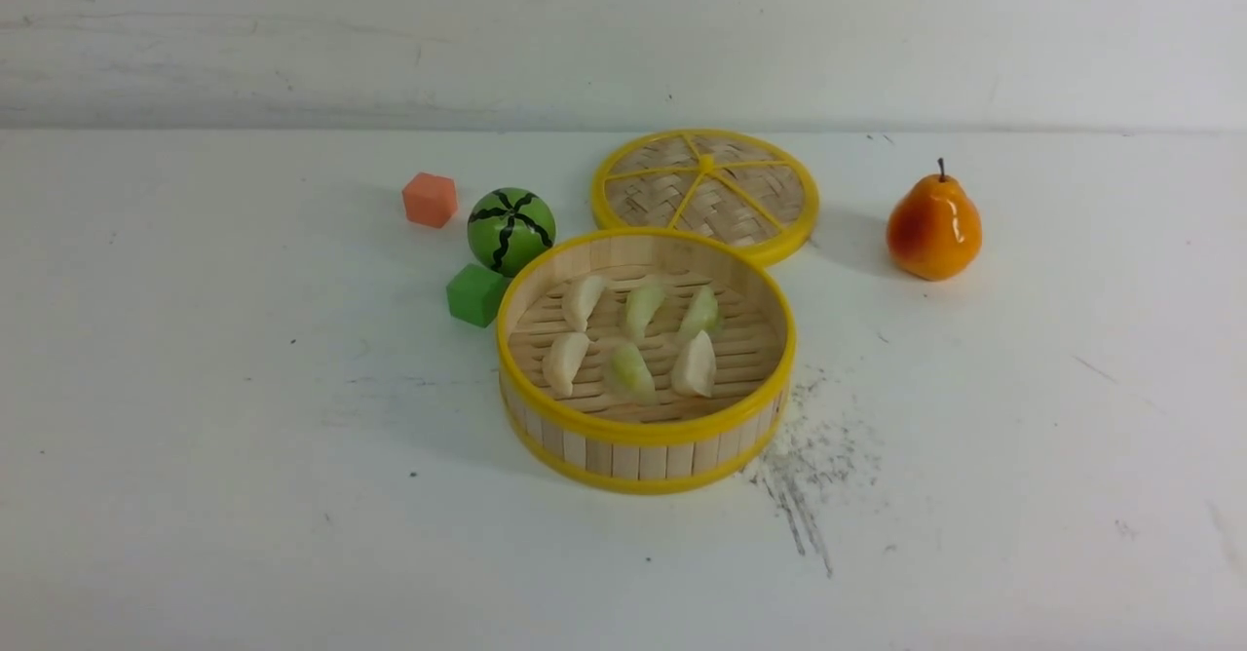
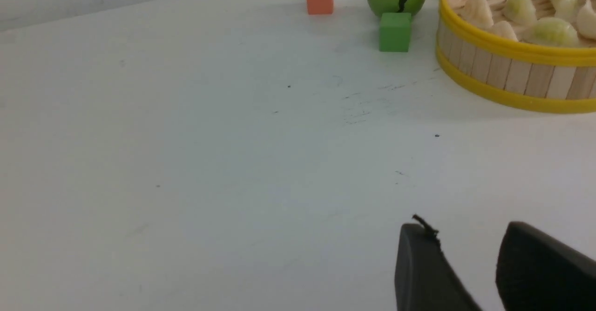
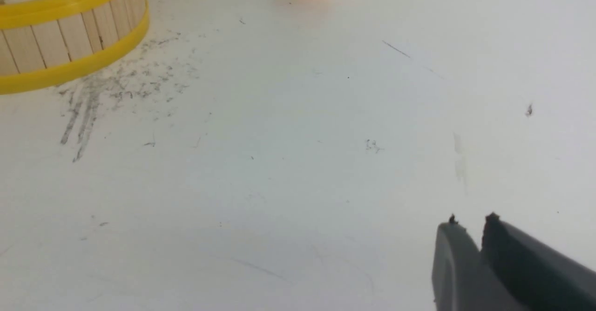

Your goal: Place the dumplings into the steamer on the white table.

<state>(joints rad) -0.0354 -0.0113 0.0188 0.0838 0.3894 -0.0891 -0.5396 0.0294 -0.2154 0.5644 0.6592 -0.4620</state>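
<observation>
The white table (image 1: pixel 244 495) carries the steamer (image 1: pixel 646 456) at its middle, open-topped so it can take food. All six dumplings (image 1: pixel 633 370) lie on its slatted floor, so the job looks finished. The left gripper (image 2: pixel 470 250) hangs apart and empty; the right gripper (image 3: pixel 472 236) is barely parted, empty too.
</observation>
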